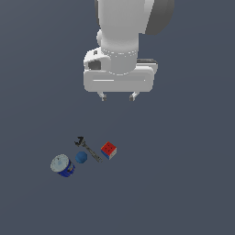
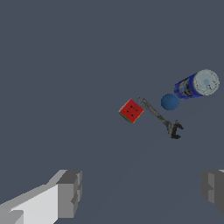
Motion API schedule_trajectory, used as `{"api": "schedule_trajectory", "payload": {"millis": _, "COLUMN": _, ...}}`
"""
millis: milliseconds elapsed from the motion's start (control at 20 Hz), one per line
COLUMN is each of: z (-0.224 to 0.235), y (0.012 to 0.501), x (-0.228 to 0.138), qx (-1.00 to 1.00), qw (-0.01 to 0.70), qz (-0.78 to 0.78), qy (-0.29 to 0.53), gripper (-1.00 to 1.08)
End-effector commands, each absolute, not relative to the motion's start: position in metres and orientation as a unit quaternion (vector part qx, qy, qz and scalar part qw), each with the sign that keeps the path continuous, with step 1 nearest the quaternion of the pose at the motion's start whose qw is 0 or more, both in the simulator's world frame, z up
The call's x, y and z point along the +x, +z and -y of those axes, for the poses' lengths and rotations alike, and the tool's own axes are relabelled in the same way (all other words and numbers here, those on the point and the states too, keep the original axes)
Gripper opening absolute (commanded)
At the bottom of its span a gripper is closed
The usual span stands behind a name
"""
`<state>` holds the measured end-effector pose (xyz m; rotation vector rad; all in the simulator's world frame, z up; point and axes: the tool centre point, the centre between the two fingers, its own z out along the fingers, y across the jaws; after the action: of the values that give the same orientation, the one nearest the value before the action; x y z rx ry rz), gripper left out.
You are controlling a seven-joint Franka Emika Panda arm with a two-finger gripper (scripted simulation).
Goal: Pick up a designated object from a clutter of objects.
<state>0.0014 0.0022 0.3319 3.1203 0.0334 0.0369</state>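
Observation:
The designated object, a short blue can (image 1: 63,165) (image 2: 196,85) with a pale silvery lid and a dark label, stands upright on the grey floor at the exterior view's left end of the clutter. Beside it sit a small blue ball (image 1: 81,157) (image 2: 169,102), a dark grey wrench (image 1: 87,149) (image 2: 161,118) and a red-white-blue cube (image 1: 109,150) (image 2: 131,111). My gripper (image 1: 118,97) (image 2: 141,192) hangs open high above the floor, well apart from all of them, with nothing between its fingers (image 2: 70,192).
A plain dark grey floor (image 1: 183,183) spreads around the group. The white arm body (image 1: 120,50) fills the upper middle of the exterior view.

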Motion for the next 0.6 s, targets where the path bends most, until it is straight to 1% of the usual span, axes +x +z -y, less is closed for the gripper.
{"api": "schedule_trajectory", "payload": {"millis": 0, "z": -0.002, "y": 0.332, "x": 0.001, "qx": 1.0, "qw": 0.01, "qz": -0.011, "qy": 0.012, "gripper": 1.0}}
{"api": "schedule_trajectory", "payload": {"millis": 550, "z": 0.006, "y": 0.343, "x": 0.003, "qx": 1.0, "qw": 0.012, "qz": -0.024, "qy": 0.015, "gripper": 1.0}}
